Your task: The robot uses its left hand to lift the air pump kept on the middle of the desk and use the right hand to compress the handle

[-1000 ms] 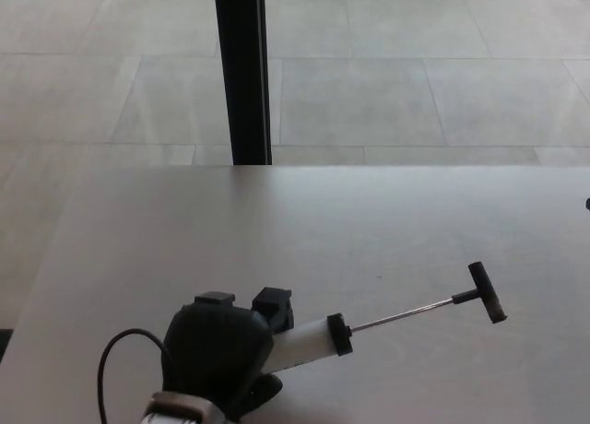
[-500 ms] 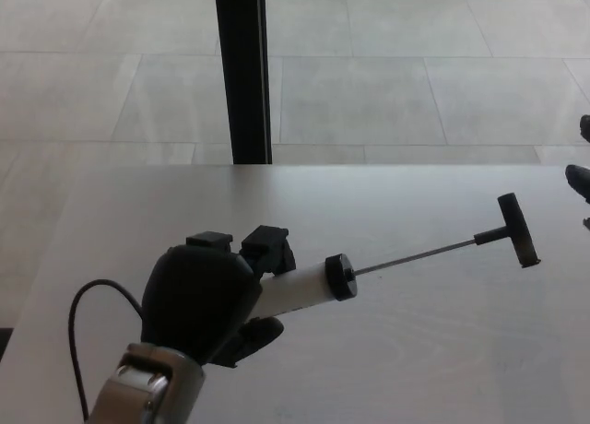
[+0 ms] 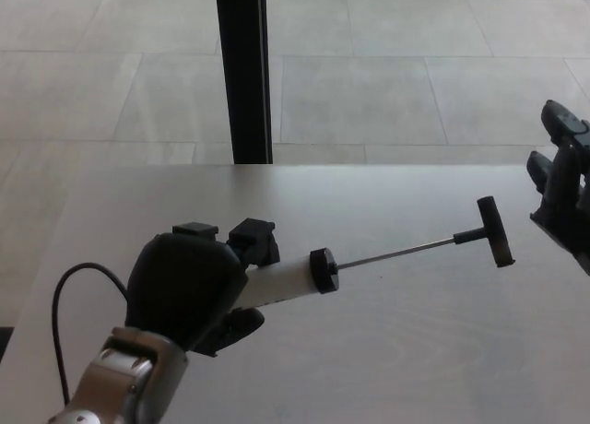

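L hand (image 3: 189, 290) grips air pump (image 3: 286, 281) w/ handle (image 3: 493, 231) extended; R hand (image 3: 562, 189) open nearby.

We have only one view, from the head camera, so no second view shares the scene. It looks down and forward over the pale bench (image 3: 387, 350), which fills the lower half of the frame. In the upper half we see the tiled floor (image 3: 387, 83) and a dark post (image 3: 243, 69). The camera stands quite near the bench.
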Controlling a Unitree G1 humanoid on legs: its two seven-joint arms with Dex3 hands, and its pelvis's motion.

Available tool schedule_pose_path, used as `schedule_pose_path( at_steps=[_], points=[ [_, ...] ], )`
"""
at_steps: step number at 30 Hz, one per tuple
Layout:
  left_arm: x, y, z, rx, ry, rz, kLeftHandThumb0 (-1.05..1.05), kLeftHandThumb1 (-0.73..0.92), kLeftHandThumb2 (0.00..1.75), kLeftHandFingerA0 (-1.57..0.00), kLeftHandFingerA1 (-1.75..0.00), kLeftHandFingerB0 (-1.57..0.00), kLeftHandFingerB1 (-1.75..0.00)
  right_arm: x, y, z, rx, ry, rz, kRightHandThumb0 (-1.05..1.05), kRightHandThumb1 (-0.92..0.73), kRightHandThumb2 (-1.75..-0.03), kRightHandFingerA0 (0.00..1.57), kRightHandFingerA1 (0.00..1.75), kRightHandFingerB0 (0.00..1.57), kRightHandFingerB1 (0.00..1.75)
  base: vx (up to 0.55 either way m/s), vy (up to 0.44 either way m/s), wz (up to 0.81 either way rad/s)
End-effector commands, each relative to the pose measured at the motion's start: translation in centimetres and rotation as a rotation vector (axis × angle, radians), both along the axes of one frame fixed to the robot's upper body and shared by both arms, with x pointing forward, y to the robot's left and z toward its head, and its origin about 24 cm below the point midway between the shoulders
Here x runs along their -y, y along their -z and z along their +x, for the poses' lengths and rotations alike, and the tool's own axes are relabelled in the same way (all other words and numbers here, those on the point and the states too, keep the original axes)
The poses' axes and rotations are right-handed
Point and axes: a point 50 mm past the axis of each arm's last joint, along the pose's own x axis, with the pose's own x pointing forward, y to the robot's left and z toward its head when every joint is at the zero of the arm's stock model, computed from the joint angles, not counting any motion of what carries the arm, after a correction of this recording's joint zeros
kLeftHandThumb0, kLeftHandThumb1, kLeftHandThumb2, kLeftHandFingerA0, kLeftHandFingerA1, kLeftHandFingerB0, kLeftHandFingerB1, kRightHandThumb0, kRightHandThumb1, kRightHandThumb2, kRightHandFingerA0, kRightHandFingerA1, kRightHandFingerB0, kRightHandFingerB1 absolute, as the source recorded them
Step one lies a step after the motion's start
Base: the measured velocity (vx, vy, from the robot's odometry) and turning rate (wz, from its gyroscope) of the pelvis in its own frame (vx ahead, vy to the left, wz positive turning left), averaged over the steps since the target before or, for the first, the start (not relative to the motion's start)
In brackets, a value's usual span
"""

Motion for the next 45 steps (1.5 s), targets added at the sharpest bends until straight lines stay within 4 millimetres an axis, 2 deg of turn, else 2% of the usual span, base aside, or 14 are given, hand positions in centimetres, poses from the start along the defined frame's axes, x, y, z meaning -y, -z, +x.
schedule_pose_path(
  at_steps=[1, 15, 16, 17, 18, 21, 22, 28, 34, 35, 38, 41, 44, 45],
  points=[
    [-1.0, 0.6, -0.1, -0.017, -0.008, 0.049, -0.04, 0.57, 1.13, -0.83, -1.75, -0.67, -1.58, 0.2, -1.0, -0.3, -0.013, 0.013, 0.003, -0.98, -0.92, -1.02, 0.0, 0.0, 0.0, 0.0, 0.0, 0.0, 0.0],
    [-1.3, 0.3, 0.1, 0.012, -0.024, 0.056, -0.05, 0.55, 1.13, -0.86, -1.75, -0.71, -1.58, -2.1, -0.3, -0.8, -0.026, -0.035, 0.05, -0.96, -0.92, -0.88, 0.0, 0.0, 0.0, 0.0, 0.0, 0.0, 0.0],
    [-1.3, 0.3, 0.1, 0.016, -0.024, 0.051, -0.07, 0.53, 1.16, -1.18, -1.45, -0.97, -1.29, -2.2, -0.2, -0.7, -0.028, -0.036, 0.056, -0.97, -0.92, -0.88, 0.0, 0.0, 0.0, 0.0, 0.0, 0.0, 0.0],
    [-1.3, 0.2, 0.1, 0.021, -0.021, 0.038, -0.03, 0.53, 1.19, -0.87, -1.75, -0.71, -1.6, -2.3, 0.0, -0.7, -0.037, -0.034, 0.063, -0.98, -0.92, -0.98, 0.0, 0.0, 0.0, 0.0, 0.0, 0.0, 0.0],
    [-1.2, -0.1, 0.2, 0.025, -0.027, 0.023, -0.07, 0.5, 1.18, -1.22, -1.5, -0.99, -1.32, -2.5, 0.4, -0.7, -0.046, -0.032, 0.083, -1.05, -0.92, -1.31, 0.0, 0.16, 0.0, 0.02, 0.0, 0.0, 0.0],
    [-0.9, -0.6, 0.4, 0.031, -0.042, -0.004, -0.03, 0.49, 1.24, -0.93, -1.75, -0.72, -1.65, -2.9, 0.8, -0.8, -0.042, -0.035, 0.121, -1.04, -0.92, -1.32, 0.0, 0.16, 0.0, 0.03, 0.0, 0.0, 0.0],
    [-0.9, -0.7, 0.5, 0.034, -0.041, -0.011, -0.02, 0.49, 1.21, -1.25, -1.52, -1.02, -1.34, -3.1, 0.9, -0.8, -0.045, -0.036, 0.124, -0.94, -0.92, -0.9, 0.0, 0.0, 0.0, 0.0, 0.0, 0.0, 0.0],
    [-0.8, -1.6, 0.9, 0.055, -0.036, -0.055, -0.06, 0.5, 1.26, -0.91, -1.75, -0.78, -1.54, -3.8, 1.6, -0.6, -0.049, -0.038, 0.149, -0.91, -0.92, -1.03, 0.0, 0.0, 0.0, 0.0, 0.0, 0.0, 0.0],
    [-0.7, -2.2, 1.2, 0.043, -0.042, -0.07, -0.16, 0.51, 1.17, -1.18, -1.44, -0.96, -1.27, -4.1, 2.1, -0.6, -0.028, -0.05, 0.145, -0.92, -0.92, -0.9, 0.0, 0.0, 0.0, 0.0, 0.0, 0.0, 0.0],
    [-0.7, -2.3, 1.2, 0.054, -0.041, -0.07, -0.1, 0.51, 1.18, -0.87, -1.75, -0.71, -1.62, -4.2, 2.2, -0.5, -0.026, -0.052, 0.15, -0.93, -0.92, -0.9, 0.0, 0.0, 0.0, 0.0, 0.0, 0.0, 0.0],
    [-0.5, -2.6, 1.3, 0.055, -0.036, -0.083, -0.16, 0.49, 1.2, -1.23, -1.47, -0.98, -1.3, -4.4, 2.4, -0.4, -0.043, -0.063, 0.129, -1.03, -0.92, -1.32, 0.0, 0.18, 0.0, 0.03, 0.0, 0.0, 0.0],
    [-0.2, -2.8, 1.4, 0.052, -0.032, -0.066, -0.11, 0.48, 1.23, -0.84, -1.75, -0.75, -1.54, -4.6, 2.3, -0.5, -0.05, -0.065, 0.098, -1.05, -0.92, -1.33, 0.0, 0.16, 0.0, 0.01, 0.0, 0.0, 0.0],
    [-0.1, -2.7, 1.3, 0.036, -0.038, -0.066, -0.19, 0.49, 1.17, -1.16, -1.4, -0.94, -1.25, -4.8, 2.2, -0.4, -0.032, -0.054, 0.052, -1.02, -0.92, -1.33, 0.0, 0.17, 0.0, 0.04, 0.0, 0.0, 0.0],
    [-0.1, -2.7, 1.3, 0.036, -0.038, -0.063, -0.11, 0.47, 1.2, -0.84, -1.75, -0.74, -1.54, -4.8, 2.0, -0.3, -0.027, -0.056, 0.046, -1.04, -0.92, -1.33, 0.0, 0.17, 0.0, 0.02, 0.0, 0.0, 0.0]
  ],
)
